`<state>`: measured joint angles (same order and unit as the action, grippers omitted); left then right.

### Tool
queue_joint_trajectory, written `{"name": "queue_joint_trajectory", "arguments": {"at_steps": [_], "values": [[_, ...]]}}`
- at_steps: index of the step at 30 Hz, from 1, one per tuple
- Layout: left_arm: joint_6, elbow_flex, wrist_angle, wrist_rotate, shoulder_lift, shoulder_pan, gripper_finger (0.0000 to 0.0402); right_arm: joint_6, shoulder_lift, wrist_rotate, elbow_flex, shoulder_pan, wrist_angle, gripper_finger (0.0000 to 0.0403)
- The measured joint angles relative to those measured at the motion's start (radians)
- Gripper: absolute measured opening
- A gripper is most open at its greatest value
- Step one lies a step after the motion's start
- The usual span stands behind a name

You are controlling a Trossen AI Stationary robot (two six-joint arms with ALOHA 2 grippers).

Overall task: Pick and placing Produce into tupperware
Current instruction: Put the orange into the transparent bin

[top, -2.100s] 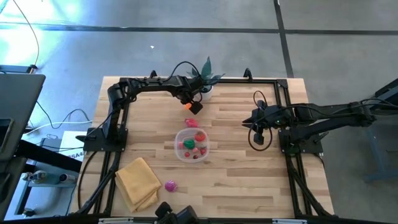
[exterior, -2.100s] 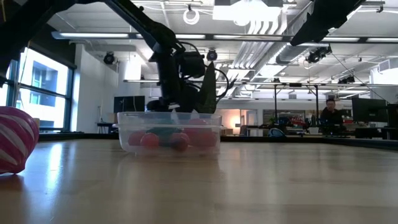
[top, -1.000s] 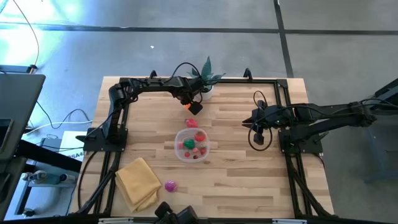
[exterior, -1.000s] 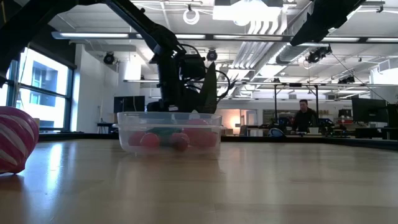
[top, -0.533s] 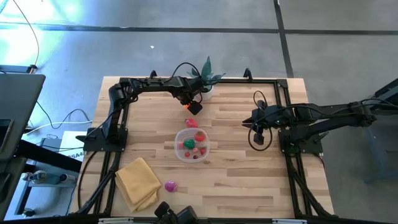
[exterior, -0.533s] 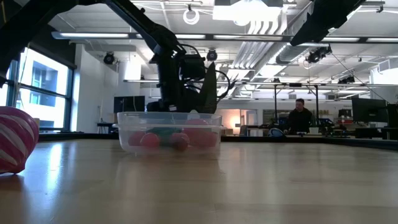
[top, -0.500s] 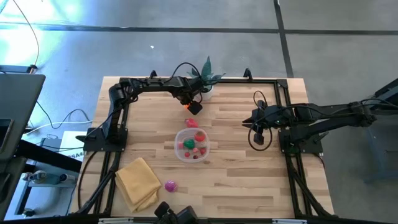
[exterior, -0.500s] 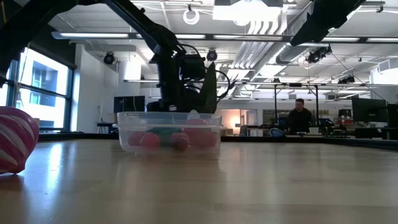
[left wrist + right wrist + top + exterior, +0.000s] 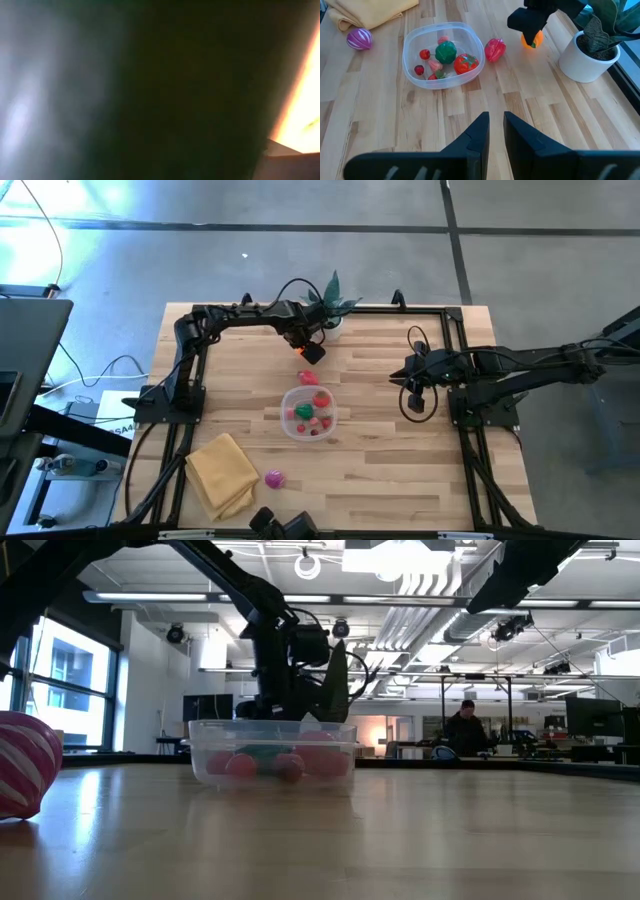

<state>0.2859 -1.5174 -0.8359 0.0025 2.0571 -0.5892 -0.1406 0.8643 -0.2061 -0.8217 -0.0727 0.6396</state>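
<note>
The round clear tupperware stands mid-table and holds a green ball, a red tomato and some small red pieces. A red piece of produce lies on the wood just beyond its far rim. An orange piece lies farther back, and my left gripper stands over it, pointing down and hiding its top. A magenta striped piece lies near the front edge. My right gripper hangs shut above the table's right side, with nothing between its fingers.
A spiky green plant in a white pot stands close behind the orange piece, at the table's far edge. A folded yellow cloth lies at the front left. A black frame runs around the table. A person is far off in the room.
</note>
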Motion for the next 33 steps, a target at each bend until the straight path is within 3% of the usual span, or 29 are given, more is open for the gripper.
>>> {"name": "queue_joint_trajectory", "arguments": {"at_steps": [19,33], "values": [[-0.020,-0.140,-0.161,-0.023,0.000,0.047,0.0205,0.000,0.000,0.000,0.000,0.000,0.000,0.0046],[-0.028,-0.320,-0.421,-0.067,0.000,0.053,0.0205,0.000,0.000,0.000,0.000,0.000,0.000,0.0046]]}}
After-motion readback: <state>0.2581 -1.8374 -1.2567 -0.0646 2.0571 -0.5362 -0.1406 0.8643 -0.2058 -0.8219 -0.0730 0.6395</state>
